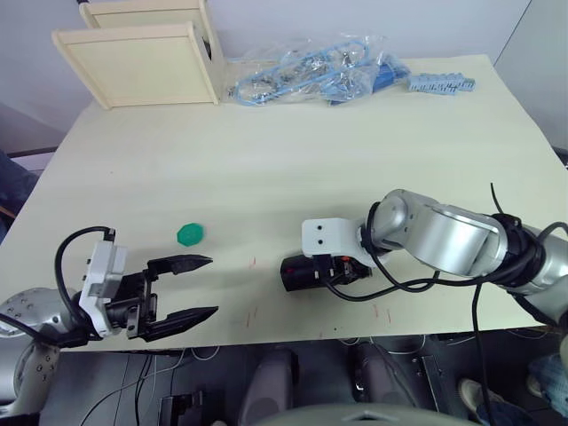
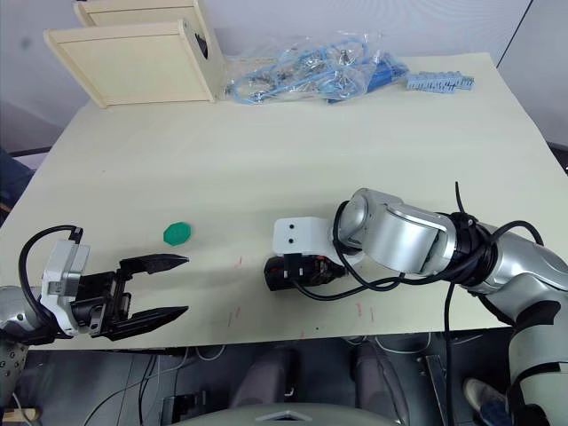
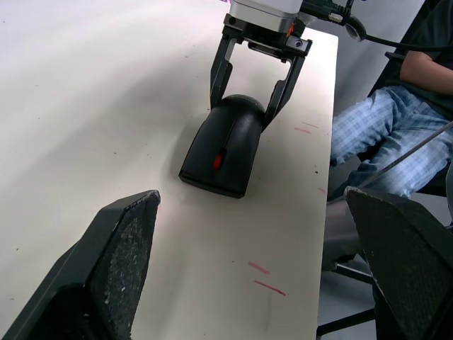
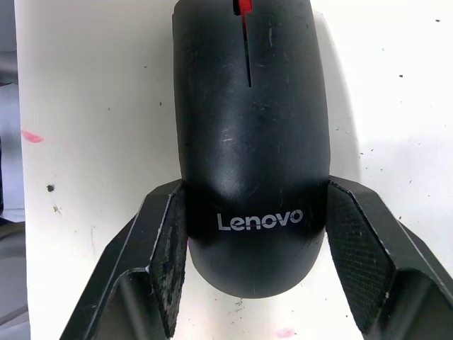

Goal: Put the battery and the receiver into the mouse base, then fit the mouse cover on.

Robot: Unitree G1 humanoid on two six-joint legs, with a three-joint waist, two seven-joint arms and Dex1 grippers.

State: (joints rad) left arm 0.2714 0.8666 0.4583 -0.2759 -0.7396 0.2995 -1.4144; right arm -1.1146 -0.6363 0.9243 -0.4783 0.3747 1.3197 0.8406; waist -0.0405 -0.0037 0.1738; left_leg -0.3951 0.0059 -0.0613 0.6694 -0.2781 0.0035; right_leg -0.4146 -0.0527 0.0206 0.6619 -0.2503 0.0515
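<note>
While the right gripper [image 4: 251, 265] pinches the mouse cover [image 4: 251, 142] at its rear near the table's [image 1: 355, 177] front edge, left gripper [image 1: 182, 288] gapes empty; glossy, light, slippery shell, so grip its sides.

You are looking at a pale table [image 1: 293, 160] carrying the mouse cover [image 1: 300, 272] near its front edge and a green disc [image 1: 190, 233]. Wooden boxes [image 1: 138, 62], bagged cables [image 1: 306, 75] and a blue-grey strip [image 1: 440, 83] are lying along the far edge.

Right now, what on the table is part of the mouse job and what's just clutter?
Job:
- mouse cover, between the right end effector fingers
- left end effector, open, apart from it

Clutter:
- green disc
- wooden boxes
- bagged blue cables
- blue strip
</note>
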